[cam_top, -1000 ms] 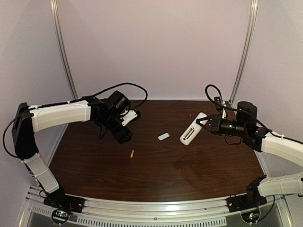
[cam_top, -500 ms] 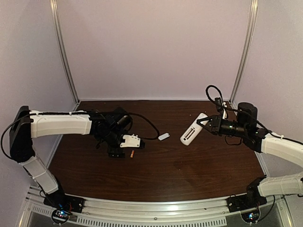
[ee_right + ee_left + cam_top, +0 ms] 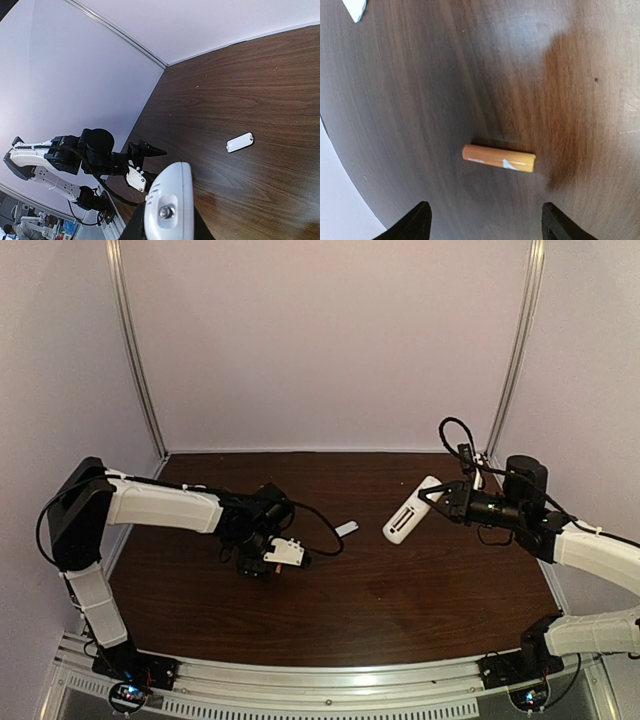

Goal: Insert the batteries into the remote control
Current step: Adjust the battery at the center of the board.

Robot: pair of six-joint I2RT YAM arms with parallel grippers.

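Note:
One orange battery (image 3: 498,158) lies on the dark wood table (image 3: 400,600), seen in the left wrist view between and just ahead of my left gripper's (image 3: 485,222) open black fingertips (image 3: 415,222). In the top view the left gripper (image 3: 262,568) points down over that spot and hides most of the battery. My right gripper (image 3: 432,498) is shut on the white remote control (image 3: 410,511) and holds it above the table at the right, tilted. The remote's end fills the bottom of the right wrist view (image 3: 169,205).
The small loose white cover piece (image 3: 346,528) lies on the table between the two arms; it also shows in the right wrist view (image 3: 239,142). Purple walls close in the back and sides. A metal rail (image 3: 330,690) runs along the near edge.
My left arm has come down over the orange battery. The right arm and remote have barely moved.

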